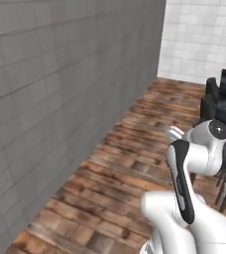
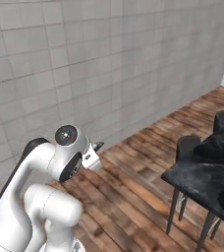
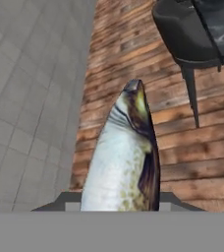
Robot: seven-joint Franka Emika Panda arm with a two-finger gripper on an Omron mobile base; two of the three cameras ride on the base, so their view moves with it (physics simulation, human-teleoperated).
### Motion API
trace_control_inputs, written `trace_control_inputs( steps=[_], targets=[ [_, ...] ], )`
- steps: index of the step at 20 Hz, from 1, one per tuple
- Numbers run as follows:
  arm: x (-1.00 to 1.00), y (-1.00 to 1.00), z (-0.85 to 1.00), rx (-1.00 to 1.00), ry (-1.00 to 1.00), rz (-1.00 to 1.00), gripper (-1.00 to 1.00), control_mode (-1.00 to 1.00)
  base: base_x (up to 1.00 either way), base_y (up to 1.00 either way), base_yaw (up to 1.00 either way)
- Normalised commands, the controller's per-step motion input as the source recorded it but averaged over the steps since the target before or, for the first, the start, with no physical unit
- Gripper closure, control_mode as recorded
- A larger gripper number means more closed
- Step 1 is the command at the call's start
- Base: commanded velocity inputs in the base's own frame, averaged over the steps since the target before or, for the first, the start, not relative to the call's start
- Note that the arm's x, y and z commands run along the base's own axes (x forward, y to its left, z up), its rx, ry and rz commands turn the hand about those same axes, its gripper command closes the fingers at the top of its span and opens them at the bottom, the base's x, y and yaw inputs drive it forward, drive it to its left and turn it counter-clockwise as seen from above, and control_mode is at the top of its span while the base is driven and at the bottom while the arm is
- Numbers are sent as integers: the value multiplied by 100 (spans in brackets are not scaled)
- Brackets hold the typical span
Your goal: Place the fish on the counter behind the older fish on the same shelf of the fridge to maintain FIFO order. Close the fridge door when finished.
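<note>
Dark-backed, pale-bellied, the fish point(image 3: 126, 157) sits clamped in the gripper point(image 3: 120, 204), its long axis pointing straight out beyond the fingertips.

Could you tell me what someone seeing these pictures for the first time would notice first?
In the hand view, a slim fish with a pale speckled belly and dark back stands out, gripped low in the frame above a brown plank floor. A big grey tiled wall runs along the left of the left base view. To the right stands a black marble-patterned table with a dark chair beside it.
</note>
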Motion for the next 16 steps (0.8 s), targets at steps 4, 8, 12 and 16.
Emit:
trace_control_inputs(
  steps=[4, 8, 12, 16],
  targets=[
    [0, 0, 0, 0, 0, 0, 100, 100, 100, 38, -44],
    [0, 0, 0, 0, 0, 0, 100, 100, 100, 36, -43],
    [0, 0, 0, 0, 0, 0, 100, 100, 100, 33, -44],
    [0, 0, 0, 0, 0, 0, 100, 100, 100, 35, -44]
  ],
)
